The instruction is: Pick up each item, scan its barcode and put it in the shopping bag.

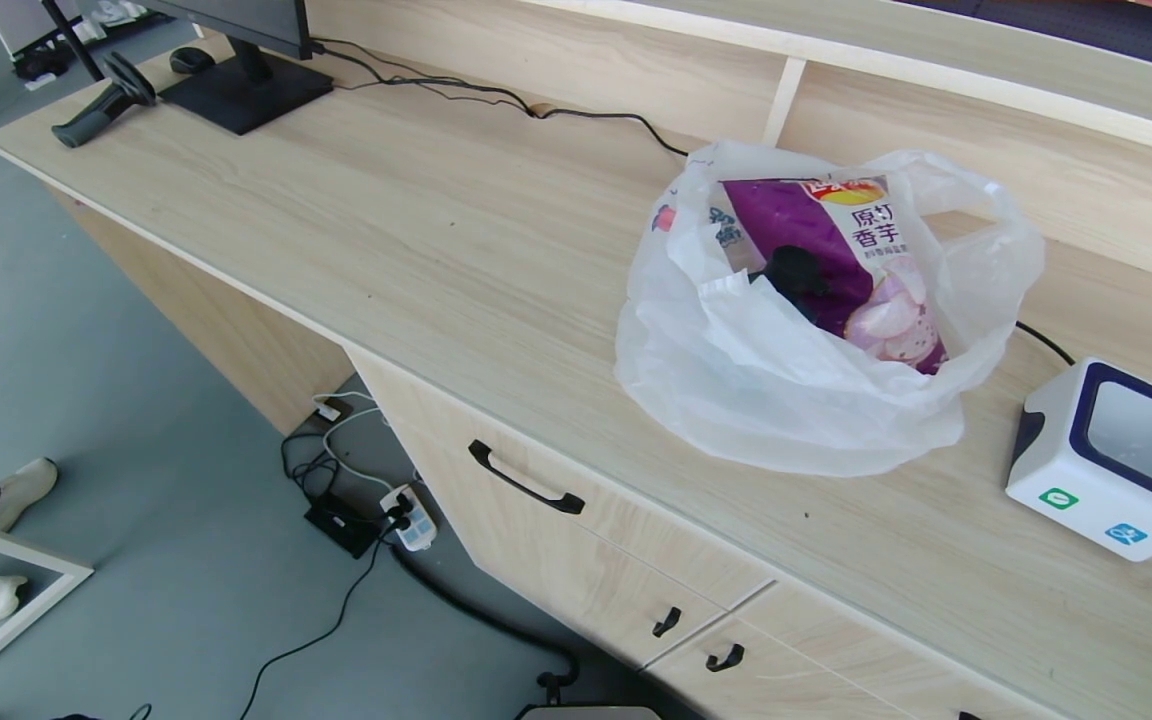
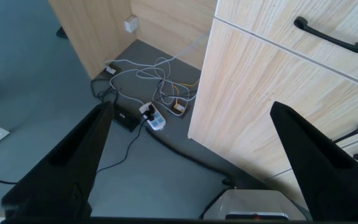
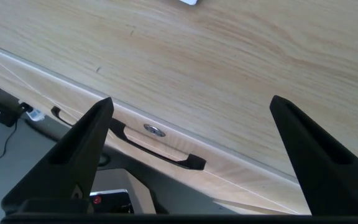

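One white plastic shopping bag [image 1: 796, 400] sat open on the right half of the wooden bench [image 1: 386, 230]. A purple bag of chips [image 1: 836, 250] stood inside it, with a dark item [image 1: 794, 272] in front. Just right of the bag, nearer the edge, stood the white scanner box [image 1: 1111, 455]. The left gripper [image 2: 191, 106] hung low over the floor cables [image 2: 160, 81] beside the drawers [image 2: 278, 74], its fingers [image 2: 73, 162] spread wide and empty. The right gripper [image 3: 191, 99] hovered above the bench's near edge, equally wide, holding nothing.
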### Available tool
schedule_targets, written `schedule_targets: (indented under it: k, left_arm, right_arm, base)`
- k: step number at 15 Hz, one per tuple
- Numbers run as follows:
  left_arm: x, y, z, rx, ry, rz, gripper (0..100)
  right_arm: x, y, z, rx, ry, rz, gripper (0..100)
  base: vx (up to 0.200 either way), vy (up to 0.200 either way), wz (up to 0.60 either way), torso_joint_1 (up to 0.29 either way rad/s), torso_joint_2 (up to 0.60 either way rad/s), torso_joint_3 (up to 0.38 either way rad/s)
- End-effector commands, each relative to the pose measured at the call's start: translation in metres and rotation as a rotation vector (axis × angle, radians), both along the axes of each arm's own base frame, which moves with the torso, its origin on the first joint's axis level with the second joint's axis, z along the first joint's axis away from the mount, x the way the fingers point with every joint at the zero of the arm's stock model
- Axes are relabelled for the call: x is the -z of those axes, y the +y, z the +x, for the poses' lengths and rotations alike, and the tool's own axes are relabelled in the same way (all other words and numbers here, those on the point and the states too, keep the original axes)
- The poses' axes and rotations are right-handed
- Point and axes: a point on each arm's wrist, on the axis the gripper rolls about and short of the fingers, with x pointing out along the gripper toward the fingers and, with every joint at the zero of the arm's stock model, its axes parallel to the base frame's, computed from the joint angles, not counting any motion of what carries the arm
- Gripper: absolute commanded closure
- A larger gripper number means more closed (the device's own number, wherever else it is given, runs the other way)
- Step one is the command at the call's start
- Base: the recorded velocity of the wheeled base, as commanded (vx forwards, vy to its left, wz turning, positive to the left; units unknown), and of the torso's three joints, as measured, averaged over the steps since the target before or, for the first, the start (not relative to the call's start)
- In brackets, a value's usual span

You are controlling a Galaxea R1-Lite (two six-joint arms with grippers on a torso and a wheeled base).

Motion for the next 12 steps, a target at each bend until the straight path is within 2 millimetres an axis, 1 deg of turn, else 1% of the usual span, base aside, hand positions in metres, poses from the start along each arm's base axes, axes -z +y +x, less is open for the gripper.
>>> schedule_targets:
  k: [1,12]
  left_arm:
    - [-0.0001,0.0,0.0001,-0.001,0.001,-0.001,0]
    - [-0.0001,0.0,0.0001,-0.002,0.001,-0.001,0]
  right_arm:
    - [-0.0002,0.0,0.0002,0.0,0.002,0.0,0]
    - [0.0002,0.0,0.0003,0.0,0.004,0.0,0]
  base:
    - [0.0,0.0,0.0,0.0,0.0,0.0]
    - [0.0,0.0,0.0,0.0,0.0,0.0]
